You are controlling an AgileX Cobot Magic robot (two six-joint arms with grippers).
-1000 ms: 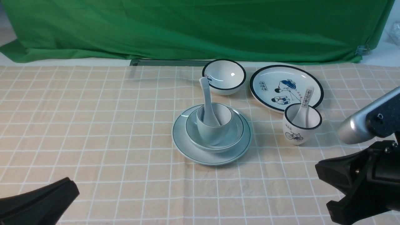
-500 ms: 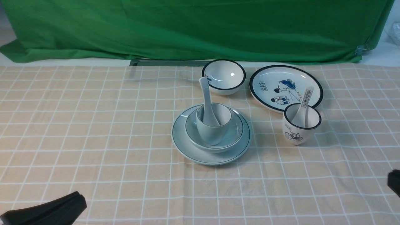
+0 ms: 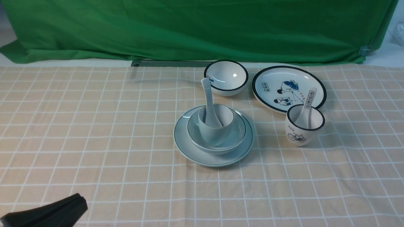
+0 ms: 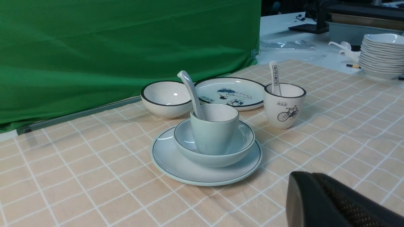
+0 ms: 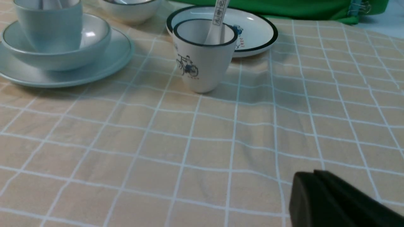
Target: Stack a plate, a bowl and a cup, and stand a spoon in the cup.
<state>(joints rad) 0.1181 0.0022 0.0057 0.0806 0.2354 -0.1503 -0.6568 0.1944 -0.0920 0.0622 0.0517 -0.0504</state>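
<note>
Near the middle of the front view, a round pale blue-green ceramic plate point(image 3: 217, 160) carries a narrower pale blue-green ceramic bowl point(image 3: 237, 138), and in that sits a handleless pale blue-green cup point(image 3: 214, 135) with a white inside. A plain white ceramic spoon point(image 3: 209, 97) leans in the cup, its curved handle rising toward the upper left, so the stack looks complete. The left claw point(image 4: 311, 175) and the right claw point(image 5: 312, 173) are both closed, holding nothing, and stand off from the dishes. All four pieces are probably stiff, smooth and easily chipped, with the spoon the lightest. Should anything need adjusting, pinch the spoon high on its handle, the cup gently across its wall, and the bowl or plate by the rim, slowly, as glaze may slip.
</note>
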